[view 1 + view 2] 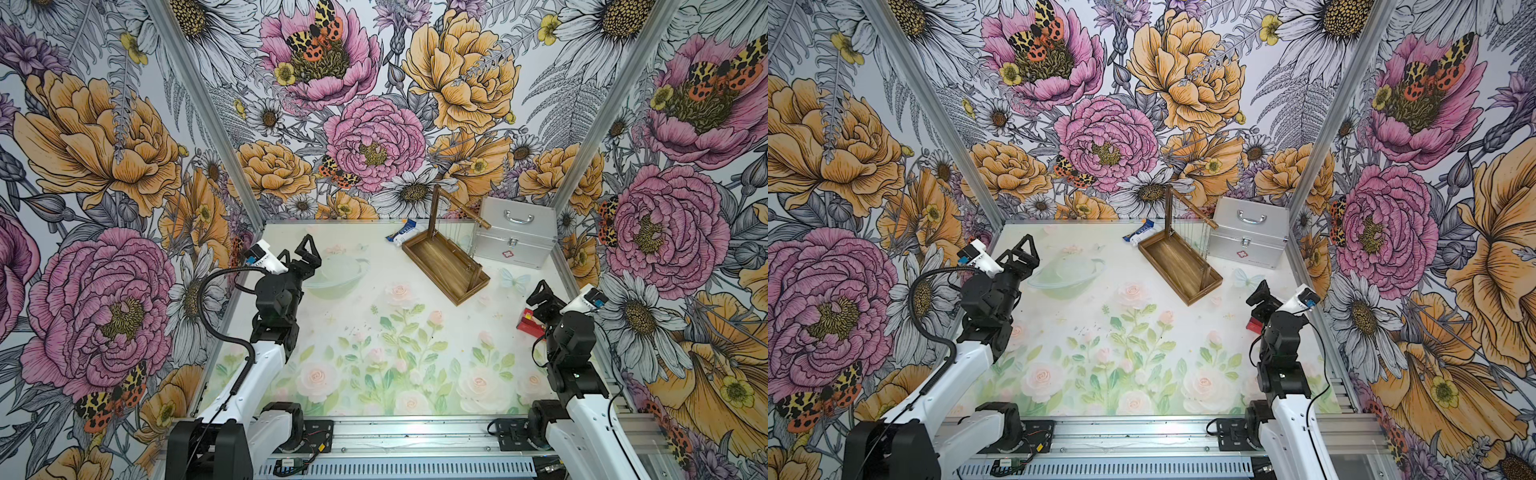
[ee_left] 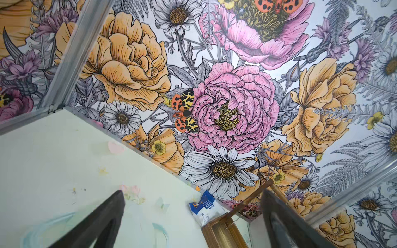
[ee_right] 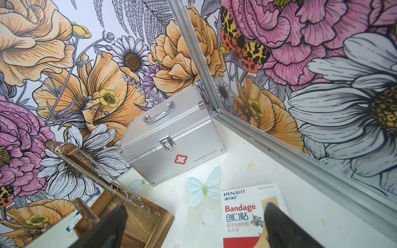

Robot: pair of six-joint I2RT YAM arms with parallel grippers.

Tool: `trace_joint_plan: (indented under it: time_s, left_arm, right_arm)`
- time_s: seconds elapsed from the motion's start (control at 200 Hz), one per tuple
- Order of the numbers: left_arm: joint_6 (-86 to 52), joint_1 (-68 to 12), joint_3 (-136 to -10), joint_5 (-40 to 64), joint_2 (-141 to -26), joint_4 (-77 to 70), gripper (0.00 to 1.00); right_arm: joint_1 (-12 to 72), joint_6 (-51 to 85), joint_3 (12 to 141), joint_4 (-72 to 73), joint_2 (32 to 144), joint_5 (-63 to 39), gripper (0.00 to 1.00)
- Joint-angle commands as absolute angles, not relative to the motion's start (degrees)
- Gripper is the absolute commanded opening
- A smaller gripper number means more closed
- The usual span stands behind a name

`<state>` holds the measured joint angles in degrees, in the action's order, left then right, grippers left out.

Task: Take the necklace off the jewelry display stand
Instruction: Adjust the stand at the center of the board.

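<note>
The flower-printed worktop (image 1: 365, 291) carries everything. In both top views a silver case (image 1: 515, 237) stands at 2 o'clock in the far corner; the jewelry display stand (image 1: 444, 266) sits just beside it at 1 o'clock, tray base skewed; the left tool (image 1: 297, 249) hovers at 9 o'clock, jaws spread and empty; the right tool (image 1: 542, 291) hovers at 3 o'clock, likewise spread, over a bandage box (image 3: 242, 212); a blue-white packet (image 1: 401, 232) lies at 12 o'clock by the tray; the necklace (image 3: 117, 189) hangs in thin chains from the stand's top rod.

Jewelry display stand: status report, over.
Both jaws open, empty, well short of it. Necklaces hang from jewelry display stand, untouched. Silver case close beside stand.
</note>
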<state>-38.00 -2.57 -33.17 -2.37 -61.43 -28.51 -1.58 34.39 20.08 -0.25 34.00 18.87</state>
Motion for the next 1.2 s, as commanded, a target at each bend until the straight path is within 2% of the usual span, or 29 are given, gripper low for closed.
trace_joint_plan:
  time_s: [0.0,0.195,0.295,0.44,0.545,0.58,0.751,0.851,1.196]
  left_arm:
    - [-42.5,-2.8,-35.9,1.0,-61.7,-23.1,0.99]
    - [-38.3,-8.4,-38.6,-4.8,-60.0,-14.3,0.99]
    - [-35.8,-12.1,-40.0,-7.1,-59.7,-10.4,0.99]
    - [-32.2,-18.9,-44.1,-8.7,-62.6,-3.5,0.99]
    - [-32.2,-21.8,-46.1,-7.1,-65.4,-0.8,0.99]
    - [-31.6,-22.5,-46.7,-7.0,-66.2,0.0,0.98]
    - [-30.2,-23.7,-50.2,-6.8,-69.3,5.6,0.99]
    - [-30.4,-23.7,-51.4,-5.6,-70.0,7.5,0.99]
    - [-30.5,-24.4,-52.1,-5.3,-70.1,9.2,0.99]
  right_arm:
    - [-2.2,36.7,25.1,-8.6,37.4,23.9,1.00]
    - [-2.8,39.5,31.1,-18.9,42.7,24.7,0.99]
    - [-3.1,39.4,34.4,-22.8,45.6,21.8,0.98]
    - [-3.1,38.0,42.7,-28.7,54.6,8.8,0.87]
    - [-2.7,38.7,47.1,-30.4,61.7,-1.2,0.71]
    - [-2.1,39.5,47.9,-30.4,63.5,-2.3,0.69]
    - [4.3,44.0,52.0,-30.2,71.2,0.4,0.66]
    - [8.4,47.8,53.5,-29.6,74.6,1.2,0.59]
    - [18.1,55.9,52.9,-25.6,76.5,6.4,0.57]
